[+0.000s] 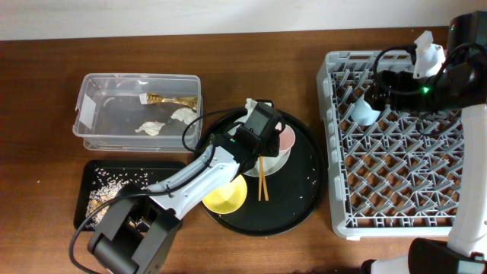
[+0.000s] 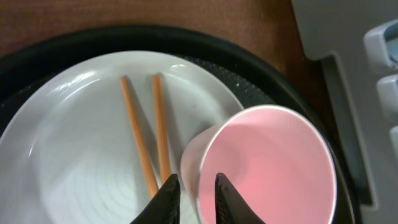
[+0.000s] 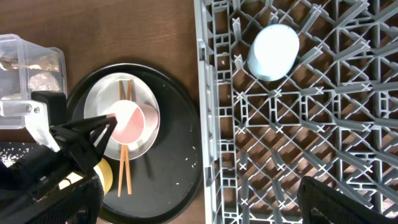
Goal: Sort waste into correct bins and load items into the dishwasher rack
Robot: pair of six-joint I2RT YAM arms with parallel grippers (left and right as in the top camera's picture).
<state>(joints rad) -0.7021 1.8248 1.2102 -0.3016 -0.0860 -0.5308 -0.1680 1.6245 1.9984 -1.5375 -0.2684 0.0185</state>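
Left wrist: left jaws closing on pink cup (image 2: 267, 168) rim; right jaws apart.

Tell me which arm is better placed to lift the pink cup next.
Left: the left gripper straddles the pink cup at its rim; the right gripper hangs open over the rack, away from it.

Overhead looks straight down on the whole counter (image 1: 251, 68); left wrist hangs close over the plate (image 2: 62, 143), also seen from the higher right wrist.
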